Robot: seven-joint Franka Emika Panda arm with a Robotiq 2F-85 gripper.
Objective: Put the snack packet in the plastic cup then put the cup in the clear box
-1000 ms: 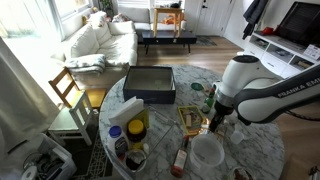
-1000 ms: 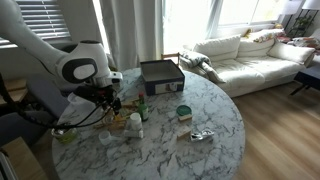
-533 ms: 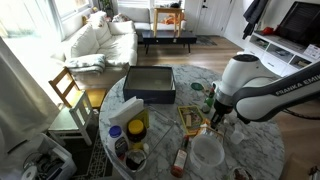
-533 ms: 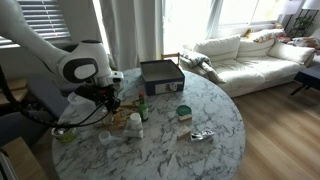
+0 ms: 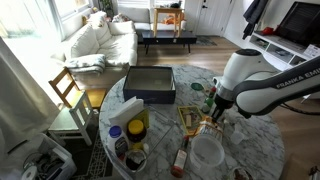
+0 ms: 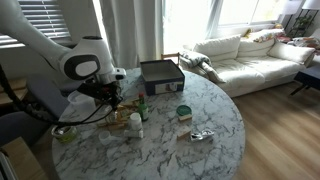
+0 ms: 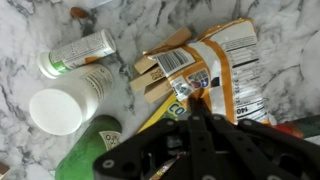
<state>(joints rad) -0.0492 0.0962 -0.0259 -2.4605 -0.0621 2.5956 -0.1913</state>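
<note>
One snack packet (image 7: 215,65) is held up above the desk (image 5: 255,155), near the clear box (image 5: 150,85), between that box and the plastic cup (image 5: 207,152). Its long axis seems to run from the box's side toward the cup. It is crinkled orange-and-white film with a barcode. The cup is round, translucent and upright. Your claw (image 7: 195,105) hangs right over the packet and grips it in its fingertips. The round desk is grey-veined white marble, and a white sofa (image 5: 100,40) sits beyond the box.
</note>
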